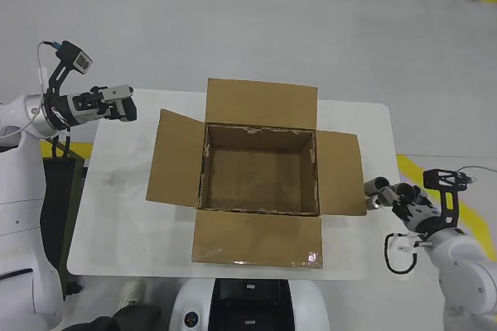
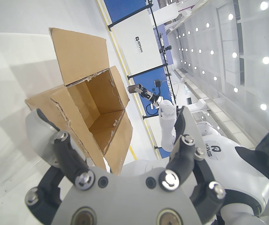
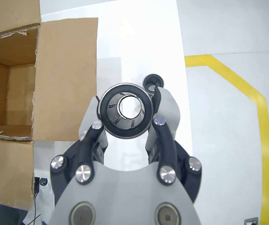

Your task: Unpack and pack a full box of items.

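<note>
The open brown cardboard box (image 1: 261, 178) is sitting empty on the white table (image 1: 120, 215), flaps splayed; beside its right flap the right gripper (image 3: 127, 111) is clamping a hollow dark metal cylinder (image 3: 126, 131); the left gripper (image 2: 111, 118) is hanging with fingers apart off the box's far-left corner.

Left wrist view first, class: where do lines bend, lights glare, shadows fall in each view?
Left wrist view: ceiling lines bow, round lamps glare. Right wrist view: brown cardboard box flap shadows the white table. Top view: box interior shaded.
</note>
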Robot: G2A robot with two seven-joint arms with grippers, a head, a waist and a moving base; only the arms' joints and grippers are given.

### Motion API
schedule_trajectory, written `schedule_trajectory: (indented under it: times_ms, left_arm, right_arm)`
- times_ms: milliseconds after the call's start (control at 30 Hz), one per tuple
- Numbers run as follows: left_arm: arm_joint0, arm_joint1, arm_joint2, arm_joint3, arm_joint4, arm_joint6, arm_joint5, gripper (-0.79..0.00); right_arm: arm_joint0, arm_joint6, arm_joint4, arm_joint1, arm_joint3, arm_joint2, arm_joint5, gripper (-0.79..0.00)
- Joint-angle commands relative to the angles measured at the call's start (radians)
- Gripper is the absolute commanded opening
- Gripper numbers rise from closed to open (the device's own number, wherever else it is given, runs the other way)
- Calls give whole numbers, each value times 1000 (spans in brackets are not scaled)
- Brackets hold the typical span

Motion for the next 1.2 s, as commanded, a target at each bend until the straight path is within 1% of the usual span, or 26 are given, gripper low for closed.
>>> schedule_trajectory:
  times_ms: [0,233,433,633,833,1167]
  left_arm:
    - [0,0,0,0,0,0,0,0]
    - [0,0,0,0,0,0,0,0]
    - [0,0,0,0,0,0,0,0]
    - [0,0,0,0,0,0,0,0]
    - [0,0,0,0,0,0,0,0]
    - [0,0,0,0,0,0,0,0]
  right_arm:
    - [-22,-9,6,0,3,1,-3,-785]
    - [-65,-49,25,-2,48,-8,-3,-785]
    - [-103,-54,24,-1,105,-12,-4,-785]
    - [-116,-89,56,-1,165,-2,-8,-785]
    - [-69,-105,78,2,249,-10,-22,-785]
    - [12,-90,39,6,320,-56,9,-785]
